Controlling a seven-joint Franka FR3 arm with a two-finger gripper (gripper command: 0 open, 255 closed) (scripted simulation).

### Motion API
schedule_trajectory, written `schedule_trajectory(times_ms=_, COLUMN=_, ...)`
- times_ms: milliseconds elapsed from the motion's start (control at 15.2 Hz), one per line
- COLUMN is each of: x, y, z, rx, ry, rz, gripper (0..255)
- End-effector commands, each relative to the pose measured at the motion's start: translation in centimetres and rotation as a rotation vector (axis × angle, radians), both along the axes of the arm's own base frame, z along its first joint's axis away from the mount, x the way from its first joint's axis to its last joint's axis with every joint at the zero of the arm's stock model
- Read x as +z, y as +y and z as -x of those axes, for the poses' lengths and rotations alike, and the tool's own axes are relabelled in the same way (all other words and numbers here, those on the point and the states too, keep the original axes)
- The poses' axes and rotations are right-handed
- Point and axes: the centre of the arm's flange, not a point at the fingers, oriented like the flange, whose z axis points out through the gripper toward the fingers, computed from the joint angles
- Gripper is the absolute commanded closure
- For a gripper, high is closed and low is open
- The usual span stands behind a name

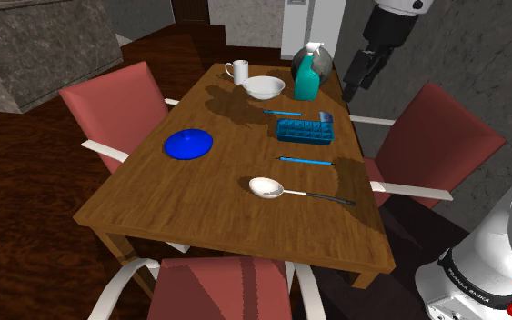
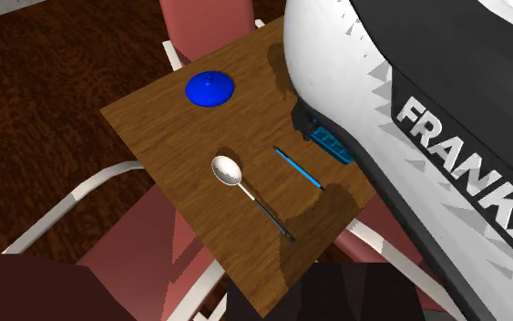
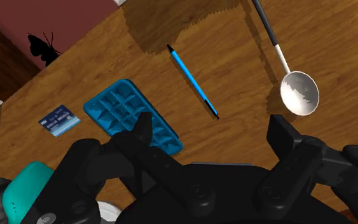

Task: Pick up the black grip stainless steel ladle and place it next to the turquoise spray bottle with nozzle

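Observation:
The ladle point(image 1: 299, 193) lies flat near the wooden table's front right edge, its pale metal bowl toward the shoulder view's left and its thin black handle pointing right. It also crosses the table in the second exterior view point(image 2: 250, 193). In the wrist view the ladle's bowl point(image 3: 299, 93) lies beyond my right finger. The turquoise spray bottle point(image 1: 307, 77) with a white nozzle stands upright at the table's far end, and its teal body point(image 3: 25, 191) sits close beside my hand. My gripper point(image 1: 348, 91) point(image 3: 212, 130) hangs open and empty high over the far right corner.
On the wooden table point(image 1: 208, 209) are a blue ice tray point(image 1: 304, 130), a blue pen point(image 1: 306, 160), a second pen point(image 1: 281, 112), a small card point(image 1: 325, 116), a blue plate point(image 1: 188, 144), a white bowl point(image 1: 264, 87) and a white mug point(image 1: 237, 71). Red chairs point(image 1: 122, 105) ring the table.

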Motion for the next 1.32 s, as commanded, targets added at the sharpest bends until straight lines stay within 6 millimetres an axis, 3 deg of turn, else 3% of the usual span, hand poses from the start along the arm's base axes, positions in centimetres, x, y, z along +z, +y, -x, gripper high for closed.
schedule_trajectory(times_ms=0, x=-1.9, y=1.7, z=-0.5, rx=0.064, ry=0.007, rz=0.019, gripper=0)
schedule_trajectory(times_ms=528, x=-10.2, y=8.8, z=-1.2, rx=0.313, ry=0.037, rz=0.095, gripper=0)
schedule_trajectory(times_ms=1056, x=-18.9, y=15.2, z=0.0, rx=0.562, ry=0.067, rz=0.17, gripper=0)
schedule_trajectory(times_ms=1254, x=-20.7, y=15.6, z=0.1, rx=0.582, ry=0.069, rz=0.176, gripper=0)
